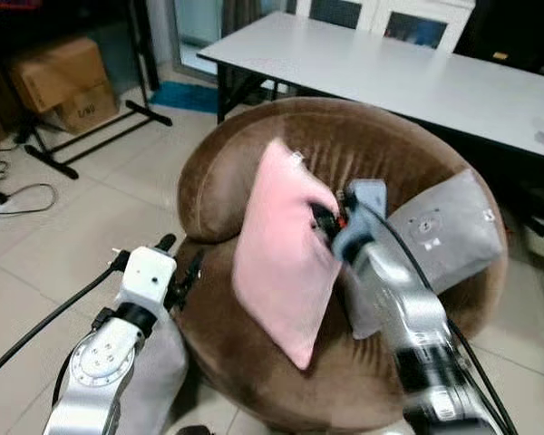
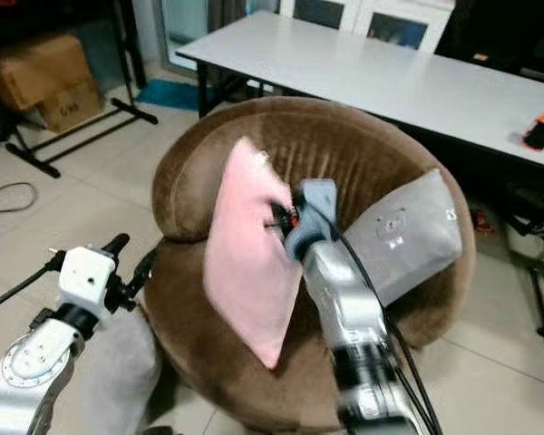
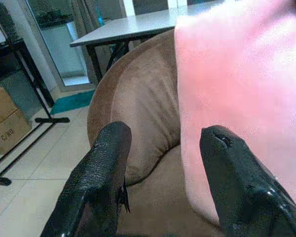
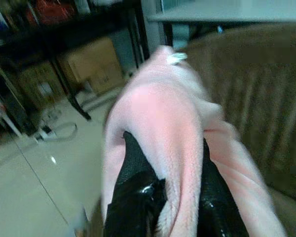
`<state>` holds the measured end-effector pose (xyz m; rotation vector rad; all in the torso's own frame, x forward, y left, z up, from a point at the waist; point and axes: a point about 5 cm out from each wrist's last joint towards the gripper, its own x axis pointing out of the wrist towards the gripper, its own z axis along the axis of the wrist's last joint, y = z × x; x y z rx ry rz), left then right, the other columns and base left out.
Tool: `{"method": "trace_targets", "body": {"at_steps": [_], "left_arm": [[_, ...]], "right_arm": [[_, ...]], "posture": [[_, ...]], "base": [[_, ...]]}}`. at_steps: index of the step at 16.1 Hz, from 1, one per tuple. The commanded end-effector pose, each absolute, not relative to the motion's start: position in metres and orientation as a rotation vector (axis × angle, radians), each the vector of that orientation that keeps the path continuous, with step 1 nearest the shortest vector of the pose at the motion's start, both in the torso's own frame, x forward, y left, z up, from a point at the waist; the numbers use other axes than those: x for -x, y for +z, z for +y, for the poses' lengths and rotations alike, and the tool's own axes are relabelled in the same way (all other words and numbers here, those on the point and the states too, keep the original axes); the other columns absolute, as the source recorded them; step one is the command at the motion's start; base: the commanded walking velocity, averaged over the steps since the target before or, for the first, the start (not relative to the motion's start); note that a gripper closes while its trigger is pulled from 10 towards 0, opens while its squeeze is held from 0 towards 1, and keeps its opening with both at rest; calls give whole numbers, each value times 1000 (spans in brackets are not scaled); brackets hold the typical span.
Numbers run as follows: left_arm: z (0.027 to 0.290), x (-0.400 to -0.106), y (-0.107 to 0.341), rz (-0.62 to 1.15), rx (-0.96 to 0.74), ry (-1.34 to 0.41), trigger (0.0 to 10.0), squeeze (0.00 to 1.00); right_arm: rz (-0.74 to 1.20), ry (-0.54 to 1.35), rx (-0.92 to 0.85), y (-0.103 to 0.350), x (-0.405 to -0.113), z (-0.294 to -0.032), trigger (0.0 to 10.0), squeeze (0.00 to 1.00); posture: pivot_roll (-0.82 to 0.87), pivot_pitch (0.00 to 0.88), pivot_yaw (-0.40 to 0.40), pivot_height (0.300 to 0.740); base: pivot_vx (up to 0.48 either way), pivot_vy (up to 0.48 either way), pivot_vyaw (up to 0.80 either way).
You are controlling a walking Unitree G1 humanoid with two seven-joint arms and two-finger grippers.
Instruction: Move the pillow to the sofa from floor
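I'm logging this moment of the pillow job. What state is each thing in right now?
pink pillow: upright over the sofa seat, pinched by the right gripper
right gripper: shut on the pink pillow
left gripper: open, holding nothing, beside the sofa
grey pillow: leaning against the sofa back
brown sofa: holds both pillows
white table: standing behind the sofa

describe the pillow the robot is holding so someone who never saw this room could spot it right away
Find the round brown sofa chair in front of the long white table. Two pillows are on it: the one you want is the pink pillow, standing on edge over the seat with the right gripper pinching its fabric. Its neighbour, the grey pillow, leans against the backrest untouched.
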<state>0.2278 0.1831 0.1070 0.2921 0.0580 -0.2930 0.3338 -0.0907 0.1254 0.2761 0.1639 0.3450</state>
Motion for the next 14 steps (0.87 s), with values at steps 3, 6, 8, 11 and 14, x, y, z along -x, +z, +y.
{"method": "trace_targets", "body": {"at_steps": [3, 6, 8, 11, 14], "left_arm": [[182, -220, 108, 91, -311, -361, 10000, 0], [180, -213, 111, 116, -308, -428, 10000, 0], [178, -209, 114, 118, -304, -464, 10000, 0], [181, -205, 117, 126, -307, -478, 10000, 0], [178, -203, 117, 137, -307, -495, 10000, 0]], "right_arm": [[90, 128, -467, 144, -374, -110, 10000, 0], [95, -75, -685, 138, -387, -153, 10000, 0], [114, -161, -716, 125, -384, -179, 10000, 0], [221, -243, -656, 92, -369, -197, 10000, 0], [384, -210, -428, 64, -355, -190, 10000, 0]], "posture": [[110, 0, -46, 740], [141, 0, -48, 740], [154, 0, -50, 740], [165, 0, -44, 740], [169, 1, -47, 740]], "base": [[0, 0, 0], [0, 0, 0], [0, 0, 0], [0, 0, 0], [0, 0, 0]]}}
